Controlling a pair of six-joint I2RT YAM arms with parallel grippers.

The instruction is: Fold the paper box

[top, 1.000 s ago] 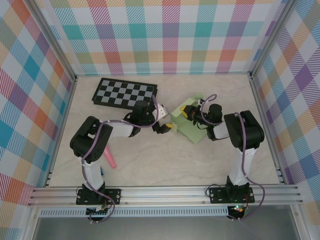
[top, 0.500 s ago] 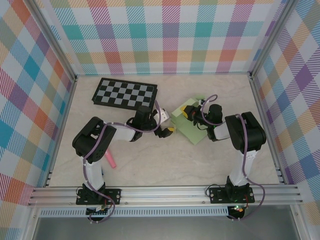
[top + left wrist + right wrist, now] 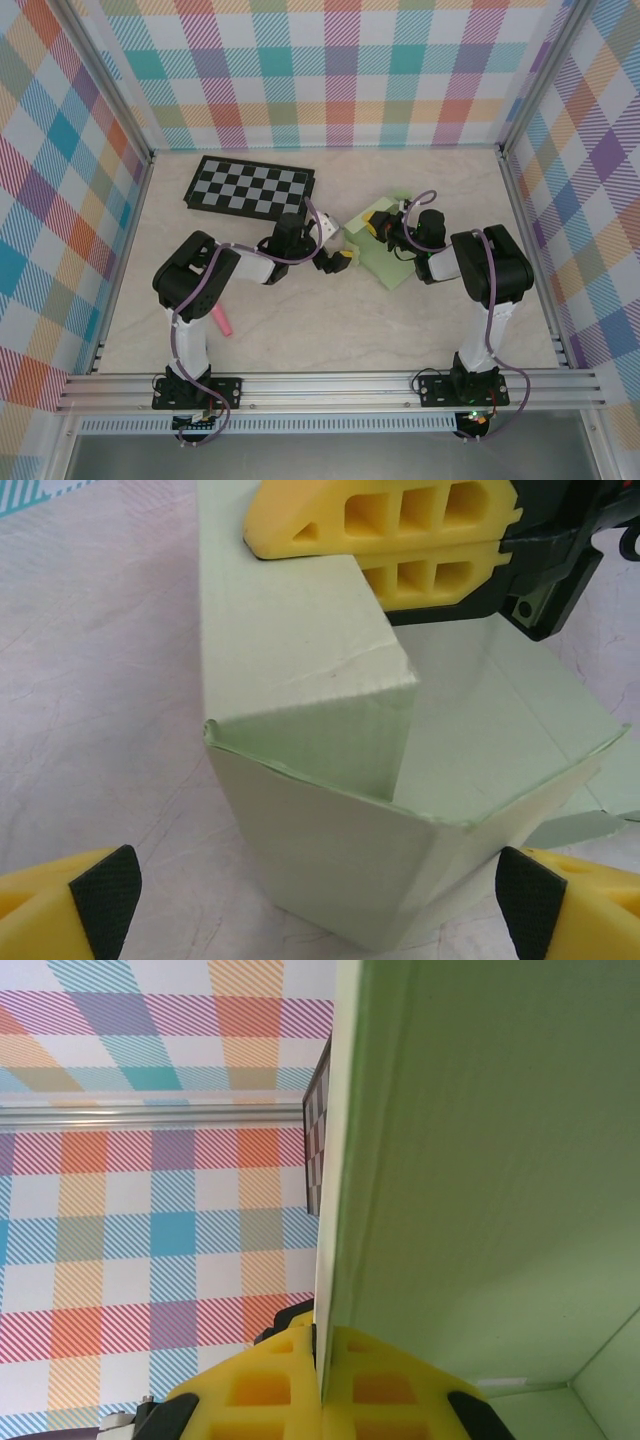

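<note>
Left wrist view: left gripper [image 3: 318, 895] spread wide, empty, pads either side of the near corner of the paper box [image 3: 300, 710]. Right gripper [image 3: 400, 558] pinched onto its raised far wall. Half-formed, at middle of worktop [image 3: 330, 320]. Likely light, thin, easily creased; best held at wall edges near folds. Checkerboard [image 3: 250, 187] well apart behind, pink stick [image 3: 220, 322] by left base; neither obstructing.

— What is cut off on your left side?
— My left fingers [image 3: 105, 895]: the bottom edge takes all but the tips.
— And the box [image 3: 330, 780]?
— Its edge is hidden between my right fingers [image 3: 260, 1390]. Seen from the right wrist, the box also covers most of the checkerboard [image 3: 318, 1130].
</note>
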